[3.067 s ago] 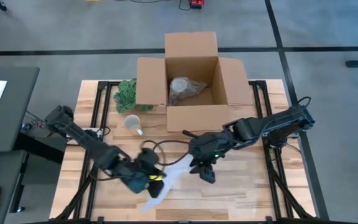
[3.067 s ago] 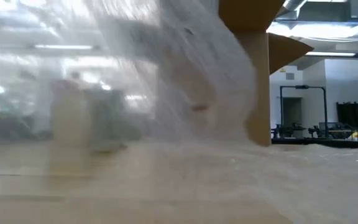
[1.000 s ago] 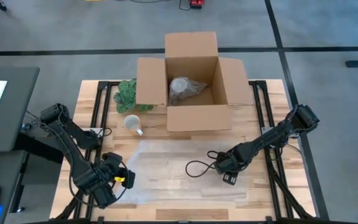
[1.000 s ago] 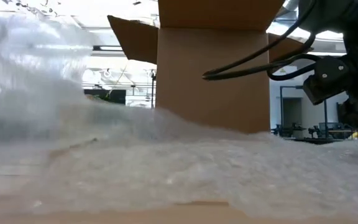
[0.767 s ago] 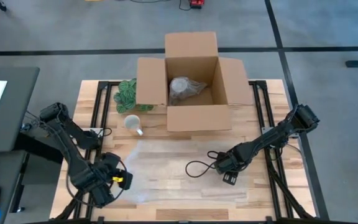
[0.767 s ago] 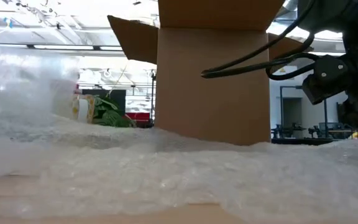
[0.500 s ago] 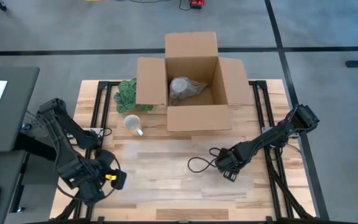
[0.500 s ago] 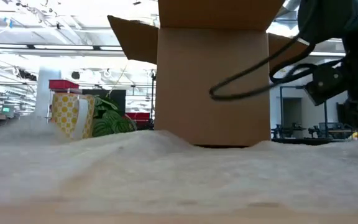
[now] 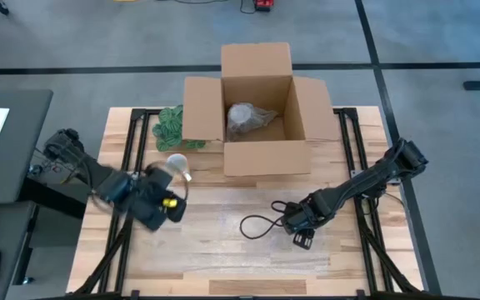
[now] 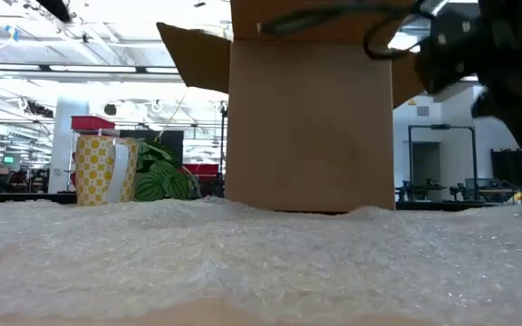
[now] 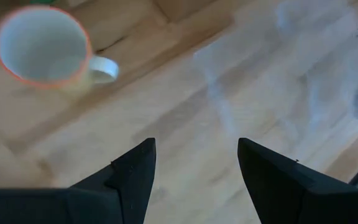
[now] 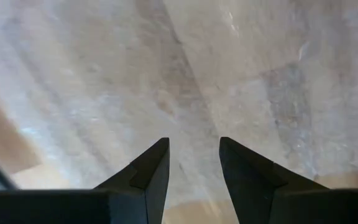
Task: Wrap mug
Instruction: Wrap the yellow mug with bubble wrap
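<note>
Hovering with left claw (image 11: 194, 163) spread and empty, mug (image 11: 42, 46) just ahead, unwrapped beside flat wrap (image 9: 223, 229); right claw (image 12: 194, 158) parted over wrap; wrapping all remaining.

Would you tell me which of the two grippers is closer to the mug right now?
The left gripper, just beside the mug; the right gripper hangs over the bubble wrap.
</note>
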You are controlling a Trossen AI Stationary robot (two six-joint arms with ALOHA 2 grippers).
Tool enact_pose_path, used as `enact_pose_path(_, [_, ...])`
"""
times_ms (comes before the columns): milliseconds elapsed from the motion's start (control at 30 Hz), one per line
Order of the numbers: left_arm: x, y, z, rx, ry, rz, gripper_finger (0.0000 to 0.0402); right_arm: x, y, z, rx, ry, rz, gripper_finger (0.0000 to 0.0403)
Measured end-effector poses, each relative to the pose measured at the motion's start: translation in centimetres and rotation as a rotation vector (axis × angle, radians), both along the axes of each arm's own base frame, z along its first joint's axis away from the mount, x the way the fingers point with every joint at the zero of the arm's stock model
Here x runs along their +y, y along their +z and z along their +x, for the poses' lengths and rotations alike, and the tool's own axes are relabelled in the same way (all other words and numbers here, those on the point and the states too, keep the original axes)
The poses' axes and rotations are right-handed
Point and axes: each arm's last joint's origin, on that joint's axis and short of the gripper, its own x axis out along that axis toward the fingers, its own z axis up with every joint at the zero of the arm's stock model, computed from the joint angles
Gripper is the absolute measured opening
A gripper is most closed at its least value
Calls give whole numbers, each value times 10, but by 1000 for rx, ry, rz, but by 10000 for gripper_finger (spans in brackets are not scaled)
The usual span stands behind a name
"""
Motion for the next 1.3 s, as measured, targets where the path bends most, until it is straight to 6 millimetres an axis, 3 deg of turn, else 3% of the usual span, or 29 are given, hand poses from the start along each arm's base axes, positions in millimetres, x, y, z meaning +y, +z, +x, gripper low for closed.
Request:
enact_pose_path(167, [40,0,7,212,-245,-66,207,4,25,10,-70,17,2,134])
enact_pose_path(267, [54,-1,13,271,-420,-7,207,4,38,13,-133,0,-13,143])
enact_pose_path(500, [60,-20,36,458,-828,159,207,2,64,0,-234,-91,-16,170])
enact_pose_path(600, [59,-32,45,564,-918,206,207,3,75,-9,-279,-119,-6,177])
enact_pose_path(833, [64,-61,36,751,-966,207,207,11,93,-28,-360,-178,13,179])
enact_pose_path(1167, [77,-74,3,565,-906,322,207,24,91,-33,-366,-183,5,180])
enact_pose_path(1300, [83,-88,-4,566,-878,323,207,25,91,-33,-372,-187,11,179])
